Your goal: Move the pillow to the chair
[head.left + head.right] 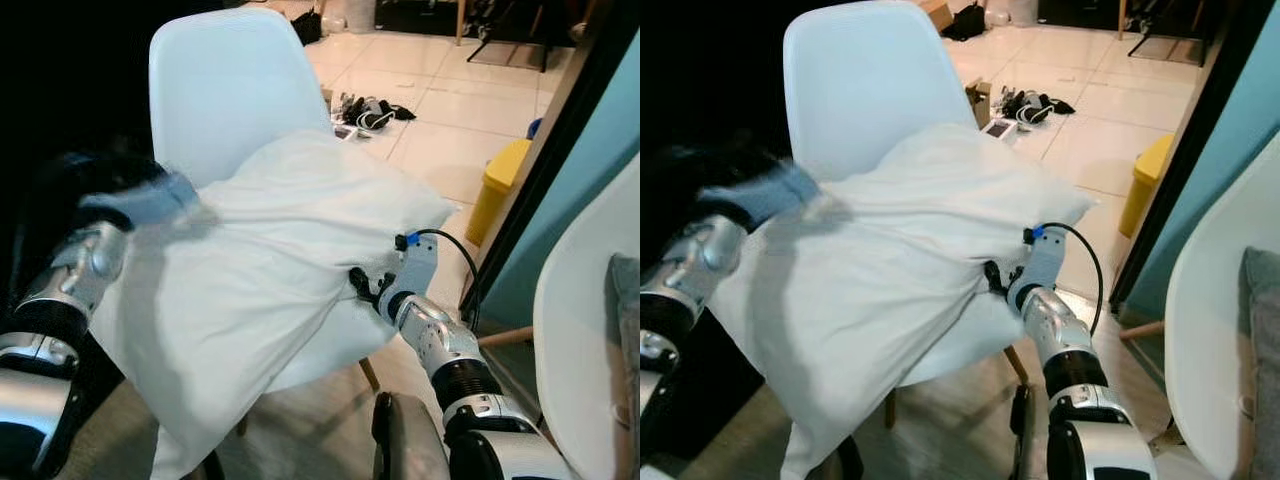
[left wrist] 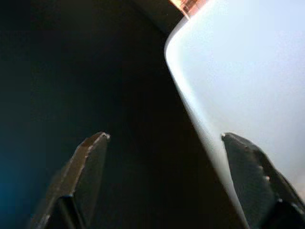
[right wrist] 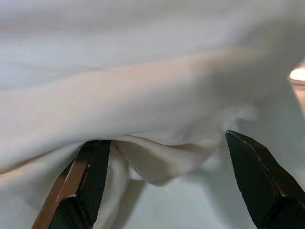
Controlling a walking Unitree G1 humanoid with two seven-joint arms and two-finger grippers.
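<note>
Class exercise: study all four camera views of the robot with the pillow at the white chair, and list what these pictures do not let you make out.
- Chair seat: covered by the pillow in both eye views.
- Left pincer: blurred in the eye views, so any contact with the pillow is unclear.
- Right pincer: its fingers straddle a fold, but whether they touch cloth cannot be told.
- Items on the tiled floor: too small to name.
- Second chair: cut off by the edge.

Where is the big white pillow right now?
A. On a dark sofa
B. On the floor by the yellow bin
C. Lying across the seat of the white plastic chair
C: the big soft white pillow lies across the seat of the white moulded plastic chair, one end drooping off the front.
</note>
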